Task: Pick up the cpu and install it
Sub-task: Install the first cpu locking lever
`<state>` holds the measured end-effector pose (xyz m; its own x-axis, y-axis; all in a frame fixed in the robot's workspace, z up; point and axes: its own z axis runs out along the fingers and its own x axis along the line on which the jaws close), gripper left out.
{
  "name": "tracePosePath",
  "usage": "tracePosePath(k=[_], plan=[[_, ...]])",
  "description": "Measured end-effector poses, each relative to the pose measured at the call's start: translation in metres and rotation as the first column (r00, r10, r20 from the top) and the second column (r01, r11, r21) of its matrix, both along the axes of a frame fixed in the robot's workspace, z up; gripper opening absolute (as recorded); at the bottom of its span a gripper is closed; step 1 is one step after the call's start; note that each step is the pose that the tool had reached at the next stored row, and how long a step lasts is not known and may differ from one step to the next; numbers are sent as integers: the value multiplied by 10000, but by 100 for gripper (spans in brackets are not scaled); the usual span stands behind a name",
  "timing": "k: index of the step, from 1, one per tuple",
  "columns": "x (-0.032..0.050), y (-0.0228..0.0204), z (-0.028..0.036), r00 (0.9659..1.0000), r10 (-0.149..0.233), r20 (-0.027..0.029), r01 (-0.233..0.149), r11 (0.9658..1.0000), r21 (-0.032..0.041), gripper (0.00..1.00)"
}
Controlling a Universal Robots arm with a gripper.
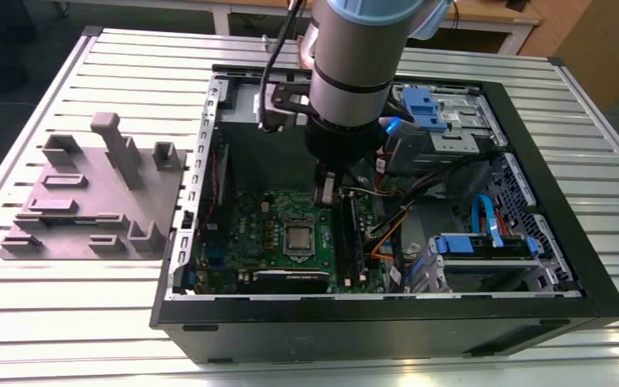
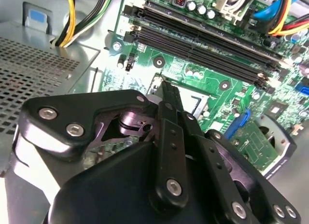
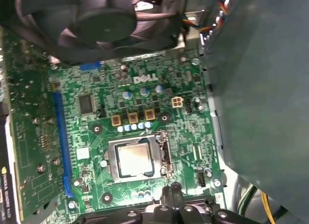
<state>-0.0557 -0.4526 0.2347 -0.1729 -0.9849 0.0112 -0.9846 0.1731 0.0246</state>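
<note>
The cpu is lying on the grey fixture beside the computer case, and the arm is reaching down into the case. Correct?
Not quite. The cpu sits in the socket on the green motherboard inside the case, as the first wrist view shows. The arm does reach down into the case.

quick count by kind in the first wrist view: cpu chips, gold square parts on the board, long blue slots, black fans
silvery-grey square metal-topped cpu, sitting in its socket: 1
gold square components: 3
long blue plastic slot: 1
round black fan: 1
total: 6
</note>
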Motion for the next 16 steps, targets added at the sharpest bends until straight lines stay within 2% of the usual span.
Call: tracePosePath(k=[5, 6, 7, 8, 11, 13, 16], plan=[[0, -1, -6, 9975, 702, -2, -702, 9975, -46, 10], [-1, 0, -7, 9969, 793, -4, -793, 9968, -82, 10], [-1, 0, -7, 9963, 865, -13, -865, 9961, -187, 10], [0, 0, -6, 9954, 962, -30, -962, 9948, -345, 10], [-1, 0, -7, 9934, 1149, -64, -1151, 9914, -621, 10], [-1, 0, -9, 9920, 1263, -76, -1265, 9894, -712, 10], [-2, -13, -25, 9898, 1420, -78, -1421, 9872, -720, 10]])
